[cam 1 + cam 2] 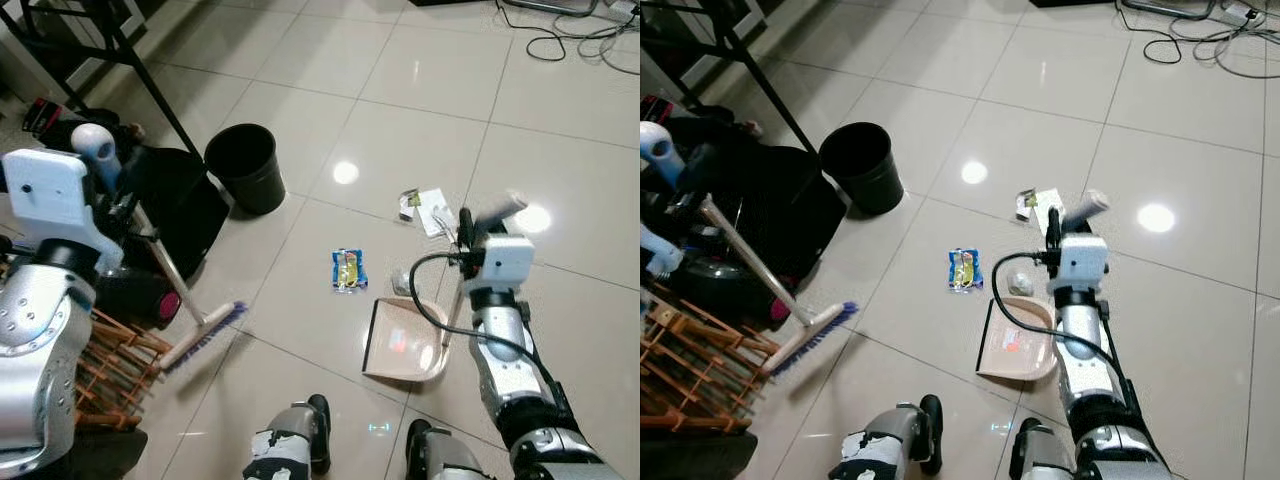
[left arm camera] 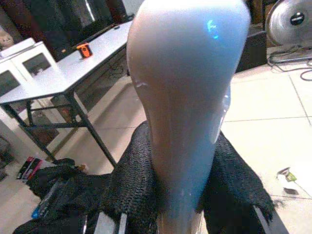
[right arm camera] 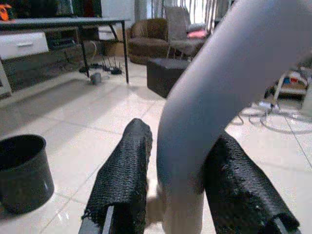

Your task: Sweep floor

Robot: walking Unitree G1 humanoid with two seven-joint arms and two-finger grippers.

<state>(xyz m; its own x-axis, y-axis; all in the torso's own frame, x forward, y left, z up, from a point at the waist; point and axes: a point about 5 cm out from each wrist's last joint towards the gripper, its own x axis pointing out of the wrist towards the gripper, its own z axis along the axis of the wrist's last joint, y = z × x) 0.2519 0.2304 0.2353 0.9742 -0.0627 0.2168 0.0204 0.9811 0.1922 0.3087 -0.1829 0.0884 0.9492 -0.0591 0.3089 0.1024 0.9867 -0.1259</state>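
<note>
The litter lies on the tiled floor (image 1: 420,110) ahead of the robot: a blue and yellow wrapper (image 1: 348,269) in the middle, a crumpled grey scrap (image 1: 1020,283) just beyond the dustpan, and a small cluster of white paper and packets (image 1: 425,208) further out.

The dustpan (image 1: 403,343) rests flat on the floor just right of the wrapper, its mouth facing left toward the broom. Its long handle (image 1: 497,210) rises to the right pincer (image 3: 176,161), whose two black fingers (image 3: 124,180) are closed around the shaft.

The broom head (image 1: 205,335) sits on the floor well to the left of the wrapper, bristles down. Its stick (image 1: 165,262) slants up and back to the left pincer (image 2: 183,170), which is clamped about the rounded pale handle end.

The move ahead turns on this: the wrapper lies between broom and dustpan, so a stroke from left to right, across the robot's front, looks like the way to carry it toward the pan, whose mouth already faces the broom.

A black bin (image 1: 244,165) stands beyond the broom. The left pincer's fingers are largely hidden behind the handle, and the dark heap by the wooden rack (image 1: 110,370) is hard to make out.
</note>
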